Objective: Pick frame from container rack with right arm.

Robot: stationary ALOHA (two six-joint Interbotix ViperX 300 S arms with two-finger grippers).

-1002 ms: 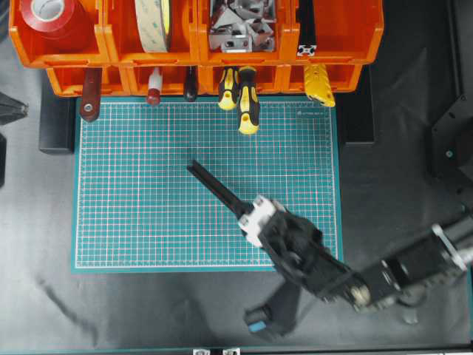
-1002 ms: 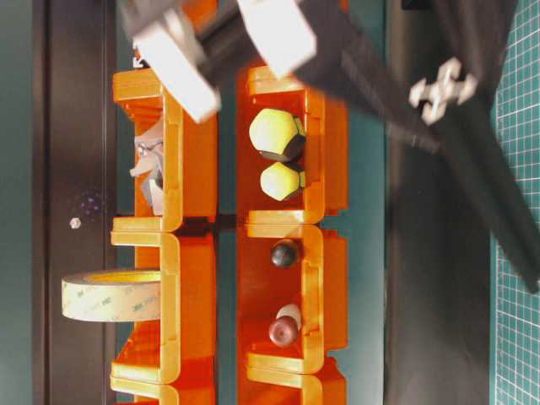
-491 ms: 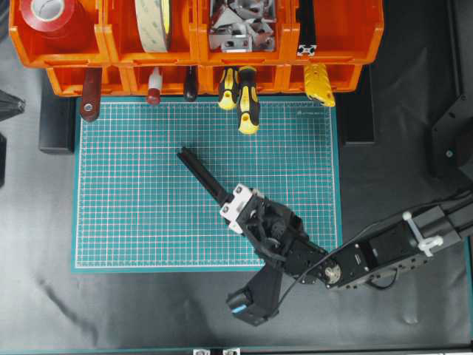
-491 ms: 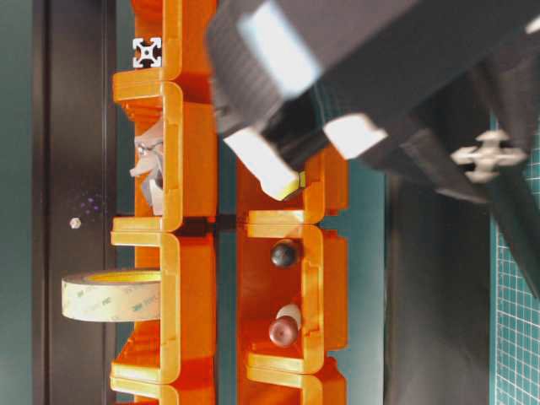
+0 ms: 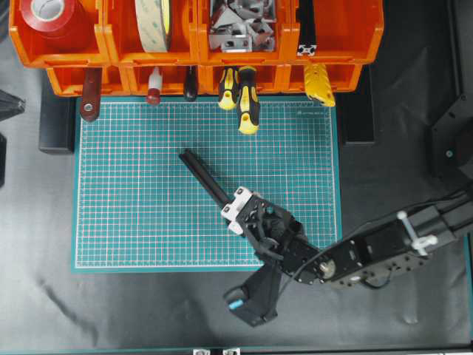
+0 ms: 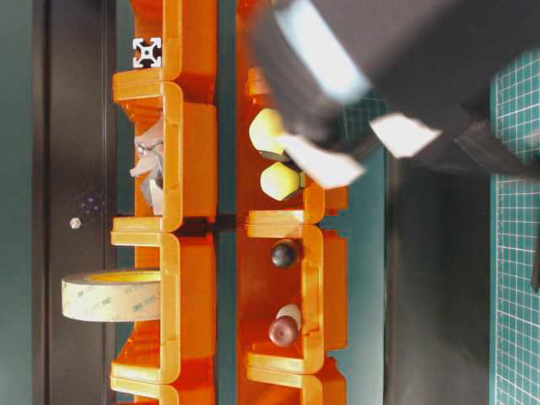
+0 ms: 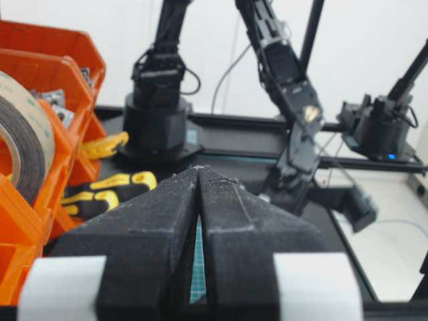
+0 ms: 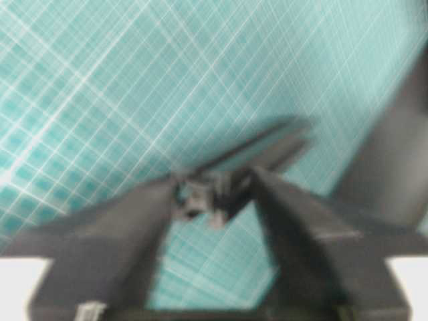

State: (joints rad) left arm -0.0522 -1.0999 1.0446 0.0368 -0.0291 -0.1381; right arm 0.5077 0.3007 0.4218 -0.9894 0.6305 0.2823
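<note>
The right arm's black gripper with white plastic parts (image 5: 238, 211) sits low over the green gridded cutting mat (image 5: 133, 200), near its lower middle. The slim black grooved metal frame (image 5: 203, 175) lies diagonally on the mat, one end between the fingers, the other pointing toward the rack. In the right wrist view the jaws stand apart around the bar's near end with a gap at the left finger; whether the right finger touches the blurred bar cannot be told. Judged from this, the bar rests on the mat rather than hanging in a grip, and the pick is not yet complete.

The left gripper (image 7: 198, 200) is parked at the left, its black fingers pressed together on nothing, clear of the work area.

Farthest off, the bright orange plastic container rack (image 5: 340, 44) spans the mat's far edge. A second black bar (image 5: 306, 29) occupies its upper right bin; yellow-and-black-handled screwdrivers (image 5: 247, 100) protrude from the lower tier.
</note>
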